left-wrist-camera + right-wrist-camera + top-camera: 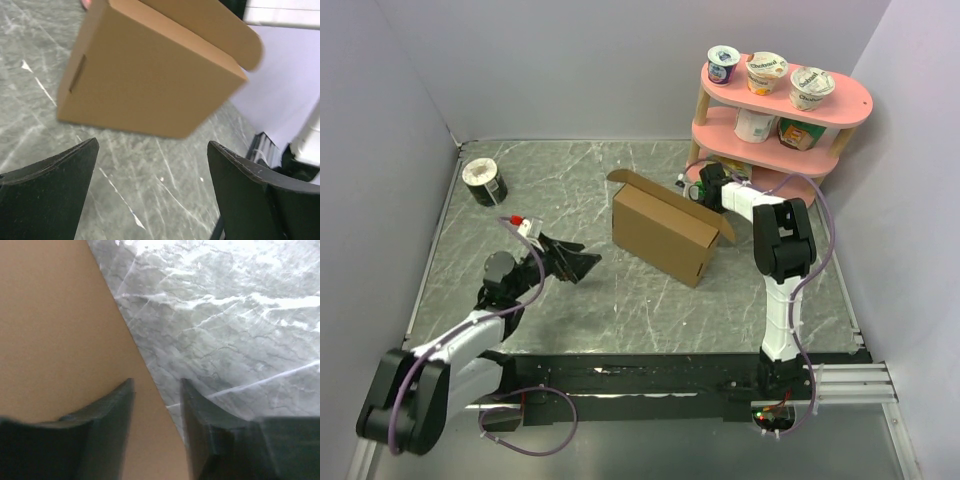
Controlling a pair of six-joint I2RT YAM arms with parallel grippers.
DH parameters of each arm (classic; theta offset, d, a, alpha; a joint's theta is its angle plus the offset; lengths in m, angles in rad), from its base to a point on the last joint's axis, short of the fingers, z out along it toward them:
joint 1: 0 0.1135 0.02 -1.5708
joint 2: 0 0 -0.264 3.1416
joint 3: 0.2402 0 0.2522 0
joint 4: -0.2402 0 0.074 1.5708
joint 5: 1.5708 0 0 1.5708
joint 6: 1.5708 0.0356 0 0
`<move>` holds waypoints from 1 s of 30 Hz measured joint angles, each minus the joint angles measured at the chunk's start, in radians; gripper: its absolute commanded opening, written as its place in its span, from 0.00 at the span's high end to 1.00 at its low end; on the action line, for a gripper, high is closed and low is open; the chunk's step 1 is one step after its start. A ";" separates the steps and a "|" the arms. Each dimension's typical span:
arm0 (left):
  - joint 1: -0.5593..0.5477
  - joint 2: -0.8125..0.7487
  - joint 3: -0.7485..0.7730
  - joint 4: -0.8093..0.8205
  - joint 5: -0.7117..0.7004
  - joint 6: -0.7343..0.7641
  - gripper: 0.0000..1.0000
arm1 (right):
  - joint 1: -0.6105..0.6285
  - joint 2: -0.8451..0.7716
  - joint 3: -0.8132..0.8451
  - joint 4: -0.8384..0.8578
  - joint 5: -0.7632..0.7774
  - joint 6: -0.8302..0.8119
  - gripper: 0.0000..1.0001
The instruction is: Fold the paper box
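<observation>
The paper box [665, 235] stands on the bench [570, 190], flap raised; the left arm [470, 335] stretches low toward it, left hand [582, 258] spread wide and empty, short of the cardboard; the right arm [782, 250], elbow bent, reaches behind the box, right hand [157, 382] partly open, low behind the flap.

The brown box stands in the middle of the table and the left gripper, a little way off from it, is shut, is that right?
Not quite: the left gripper is open, its fingers spread wide, as the left wrist view shows. The brown box does stand in the middle of the table, with that gripper a little way off from it.
</observation>
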 measured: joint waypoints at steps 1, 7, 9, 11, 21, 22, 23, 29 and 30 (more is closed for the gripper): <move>0.000 0.029 0.008 0.010 -0.005 0.003 0.02 | 0.002 -0.007 -0.001 0.001 0.002 0.002 0.29; -0.014 0.270 0.122 0.127 -0.002 0.009 0.01 | 0.001 -0.066 -0.008 0.011 0.069 -0.001 0.15; -0.032 0.348 0.151 0.176 0.003 0.004 0.01 | 0.000 -0.095 -0.013 0.011 0.092 0.003 0.12; -0.045 0.392 0.169 0.200 0.003 0.002 0.02 | 0.000 -0.133 -0.023 0.006 0.114 0.018 0.09; -0.068 0.490 0.247 0.264 0.004 0.003 0.01 | -0.045 -0.540 -0.178 0.092 0.263 0.107 0.04; -0.070 0.490 0.252 0.266 0.004 0.003 0.01 | -0.046 -0.599 -0.215 0.116 0.269 0.110 0.04; -0.073 0.490 0.257 0.266 0.004 0.003 0.01 | -0.046 -0.661 -0.249 0.129 0.274 0.112 0.04; -0.090 0.490 0.285 0.254 -0.001 0.021 0.02 | -0.009 -0.986 -0.387 0.190 0.389 0.156 0.05; -0.091 0.490 0.286 0.248 -0.003 0.023 0.02 | -0.005 -1.038 -0.414 0.198 0.426 0.175 0.05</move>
